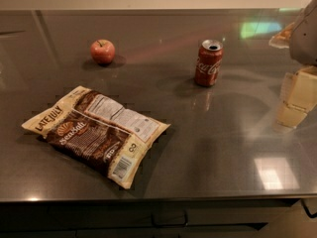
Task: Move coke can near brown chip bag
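The coke can [208, 62] stands upright on the dark countertop [223, 148], toward the back and right of centre. The brown chip bag [96, 132] lies flat at the front left, label side up, well apart from the can. My gripper [296, 99] hangs at the right edge of the view, to the right of the can and a little nearer the front, with a clear gap between them. It holds nothing that I can see.
A red apple [102, 51] sits at the back left, beyond the chip bag. The counter's front edge [158, 200] runs along the bottom, with drawers below. A wall borders the back of the counter.
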Controlling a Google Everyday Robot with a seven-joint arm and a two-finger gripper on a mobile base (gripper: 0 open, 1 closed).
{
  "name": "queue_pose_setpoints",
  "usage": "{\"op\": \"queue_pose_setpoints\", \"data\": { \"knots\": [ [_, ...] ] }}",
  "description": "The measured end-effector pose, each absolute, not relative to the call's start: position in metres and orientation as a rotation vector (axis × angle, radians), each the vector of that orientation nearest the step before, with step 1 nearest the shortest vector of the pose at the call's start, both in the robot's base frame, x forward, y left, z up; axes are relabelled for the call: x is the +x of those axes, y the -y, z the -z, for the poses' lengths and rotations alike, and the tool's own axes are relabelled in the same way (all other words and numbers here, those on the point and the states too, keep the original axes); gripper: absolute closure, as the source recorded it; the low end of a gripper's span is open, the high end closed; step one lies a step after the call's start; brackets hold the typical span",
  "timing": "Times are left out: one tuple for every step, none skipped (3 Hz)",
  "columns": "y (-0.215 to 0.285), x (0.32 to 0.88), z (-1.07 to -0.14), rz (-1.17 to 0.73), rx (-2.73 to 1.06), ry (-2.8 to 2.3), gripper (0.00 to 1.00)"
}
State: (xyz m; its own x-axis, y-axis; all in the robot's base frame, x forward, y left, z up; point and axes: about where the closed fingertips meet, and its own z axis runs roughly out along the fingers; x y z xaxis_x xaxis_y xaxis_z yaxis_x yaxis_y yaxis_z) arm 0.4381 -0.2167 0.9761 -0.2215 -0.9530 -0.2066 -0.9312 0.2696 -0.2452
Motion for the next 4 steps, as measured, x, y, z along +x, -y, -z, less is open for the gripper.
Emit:
{"op": "queue_pose_setpoints", "data": {
  "knots": [
    [0.217,0.438,-0.976,0.098,-1.725,-2.232,0.0],
    [0.214,0.453,-0.973,0.058,-1.696,-2.231,0.0],
    [0.208,0.479,-0.965,0.005,-1.641,-2.214,0.0],
    [0.201,0.512,-0.96,-0.042,-1.575,-2.186,0.0]
  ]
}}
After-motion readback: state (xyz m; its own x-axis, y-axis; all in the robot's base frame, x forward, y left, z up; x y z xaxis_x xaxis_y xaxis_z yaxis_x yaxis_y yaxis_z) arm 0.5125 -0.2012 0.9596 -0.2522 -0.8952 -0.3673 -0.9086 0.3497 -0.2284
